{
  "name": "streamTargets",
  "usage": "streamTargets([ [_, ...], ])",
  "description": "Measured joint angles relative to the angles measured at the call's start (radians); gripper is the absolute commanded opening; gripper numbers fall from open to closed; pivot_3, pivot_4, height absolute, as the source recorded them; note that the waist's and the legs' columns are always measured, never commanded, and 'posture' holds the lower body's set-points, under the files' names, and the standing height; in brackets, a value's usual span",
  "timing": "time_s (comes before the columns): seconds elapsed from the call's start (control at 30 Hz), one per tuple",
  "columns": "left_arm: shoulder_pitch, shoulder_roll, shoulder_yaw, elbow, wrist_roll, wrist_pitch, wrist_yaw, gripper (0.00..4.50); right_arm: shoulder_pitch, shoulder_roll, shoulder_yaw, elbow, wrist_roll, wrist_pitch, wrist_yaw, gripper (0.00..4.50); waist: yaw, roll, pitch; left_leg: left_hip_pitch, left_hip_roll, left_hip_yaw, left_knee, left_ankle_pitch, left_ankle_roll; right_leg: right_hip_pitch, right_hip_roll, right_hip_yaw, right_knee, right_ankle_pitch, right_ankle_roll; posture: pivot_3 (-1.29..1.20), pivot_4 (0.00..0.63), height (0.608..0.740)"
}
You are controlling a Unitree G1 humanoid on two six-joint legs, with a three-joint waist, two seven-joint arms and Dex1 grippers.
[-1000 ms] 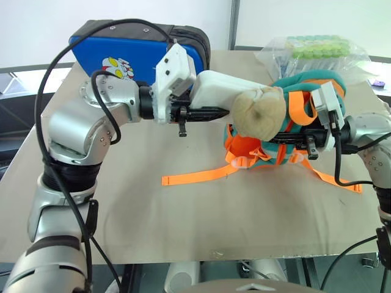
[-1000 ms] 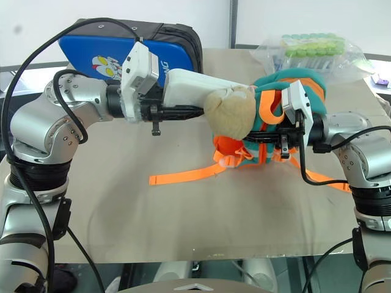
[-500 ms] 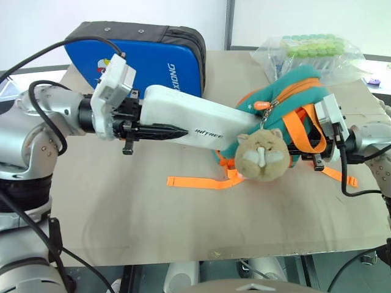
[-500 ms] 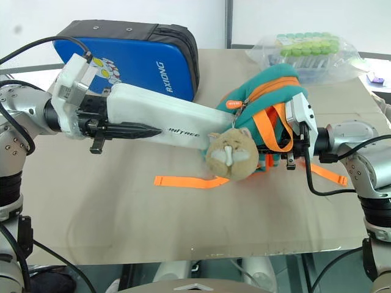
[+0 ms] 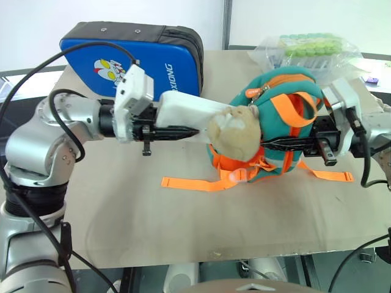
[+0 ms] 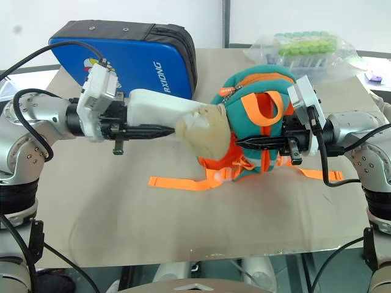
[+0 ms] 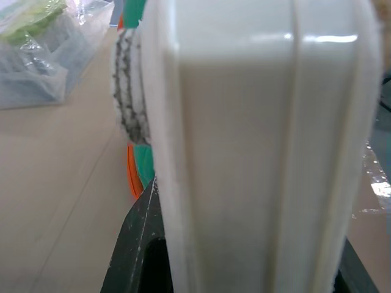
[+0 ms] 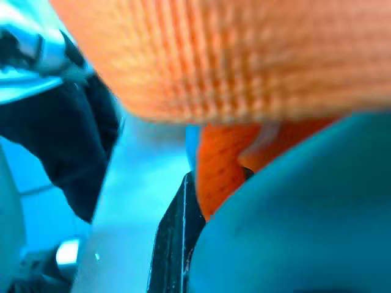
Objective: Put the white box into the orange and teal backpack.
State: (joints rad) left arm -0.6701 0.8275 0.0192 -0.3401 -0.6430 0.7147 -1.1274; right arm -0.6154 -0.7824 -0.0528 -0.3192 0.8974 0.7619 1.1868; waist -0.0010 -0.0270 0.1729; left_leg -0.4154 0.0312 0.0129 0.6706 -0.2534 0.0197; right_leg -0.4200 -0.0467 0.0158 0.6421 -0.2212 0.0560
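Left tool [image 5: 183, 131] clamps the box [image 5: 183, 110], its far end hidden behind the backpack's [image 5: 278, 125] plush charm [image 5: 235, 131]. Right tool [image 5: 278, 144], pressed together, pinches the backpack's orange webbing.

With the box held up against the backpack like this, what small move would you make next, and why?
Probably slide the left gripper rightward, pushing the white box deeper into the backpack. The box's far end is hidden behind the plush charm at the bag's opening, most of it is outside, and the right gripper holds the backpack by its strap.
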Motion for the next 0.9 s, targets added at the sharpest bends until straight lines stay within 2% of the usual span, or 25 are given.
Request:
streamTargets([
  [0.17,-0.096,-0.174,-0.193,-0.026,0.109,0.076,0.199,1.04,-0.002,0.018,0.004,-0.059,0.019,0.020,-0.033,0.05,0.019,0.000,0.000,-0.001,-0.002,-0.001,0.002,0.000,0.000,0.001,0.000,0.000,0.000,0.000,0.000,0.00,0.150,0.740],
  [0.23,-0.127,-0.213,-0.263,-0.025,0.158,0.089,0.242,1.04,0.002,0.020,0.006,-0.075,0.025,0.023,-0.041,0.05,0.015,0.000,0.000,0.000,-0.002,0.000,0.002,0.000,0.000,0.001,0.000,0.002,0.000,0.000,0.000,0.00,0.150,0.740],
  [0.37,-0.177,-0.292,-0.402,0.068,0.309,0.014,0.276,1.04,0.049,0.018,-0.005,-0.104,0.032,0.026,-0.068,0.05,0.014,0.000,-0.001,0.002,-0.002,0.000,0.001,0.000,0.000,0.001,0.000,0.002,0.001,0.000,0.000,0.00,0.150,0.740],
  [0.4,-0.188,-0.310,-0.432,0.120,0.341,-0.013,0.266,1.83,0.067,0.018,-0.006,-0.112,0.032,0.024,-0.082,0.00,0.014,0.001,-0.001,0.002,-0.002,-0.001,0.001,0.000,0.000,0.001,0.000,0.001,0.002,0.000,0.000,0.00,0.150,0.740],
  [0.47,-0.191,-0.322,-0.442,0.166,0.358,-0.033,0.255,2.27,0.084,0.017,-0.008,-0.118,0.027,0.019,-0.101,0.00,0.013,0.001,-0.001,0.002,-0.002,-0.001,0.001,0.000,0.000,0.002,0.000,0.001,0.002,0.000,0.000,0.00,0.150,0.740],
  [0.5,-0.191,-0.329,-0.439,0.178,0.361,-0.039,0.251,2.74,0.091,0.018,-0.009,-0.118,0.022,0.018,-0.112,0.00,0.014,0.001,-0.001,0.002,-0.002,-0.001,0.002,0.000,0.000,0.002,0.000,0.001,0.002,0.000,0.000,0.00,0.150,0.740],
  [0.63,-0.146,-0.333,-0.330,0.169,0.296,-0.005,0.245,4.47,0.124,0.021,-0.008,-0.114,-0.028,-0.004,-0.177,0.00,0.010,0.001,-0.001,0.002,-0.002,0.000,0.003,0.000,0.000,0.002,0.000,0.002,0.002,0.000,0.000,0.00,0.150,0.740],
  [0.7,-0.121,-0.327,-0.244,0.159,0.232,0.036,0.244,4.47,0.129,0.024,-0.008,-0.102,-0.049,-0.012,-0.195,0.00,0.005,0.001,-0.001,0.002,-0.001,-0.001,0.003,0.000,0.000,0.002,0.000,0.001,0.002,0.000,0.000,0.00,0.150,0.740],
  [0.77,-0.088,-0.283,-0.105,0.146,0.104,0.111,0.212,4.47,0.127,0.039,-0.005,-0.081,-0.073,-0.027,-0.219,0.00,-0.008,0.001,-0.001,0.002,0.000,-0.001,0.002,0.000,0.000,0.002,0.000,0.001,0.003,0.000,0.000,0.00,0.150,0.740],
  [0.9,-0.056,-0.128,0.098,0.142,-0.095,0.273,0.138,4.47,0.110,0.075,0.007,-0.025,-0.126,-0.049,-0.245,0.00,-0.016,0.001,-0.001,0.002,0.000,-0.002,0.002,0.000,0.000,0.001,0.001,0.000,0.003,0.000,0.000,0.00,0.150,0.740],
])
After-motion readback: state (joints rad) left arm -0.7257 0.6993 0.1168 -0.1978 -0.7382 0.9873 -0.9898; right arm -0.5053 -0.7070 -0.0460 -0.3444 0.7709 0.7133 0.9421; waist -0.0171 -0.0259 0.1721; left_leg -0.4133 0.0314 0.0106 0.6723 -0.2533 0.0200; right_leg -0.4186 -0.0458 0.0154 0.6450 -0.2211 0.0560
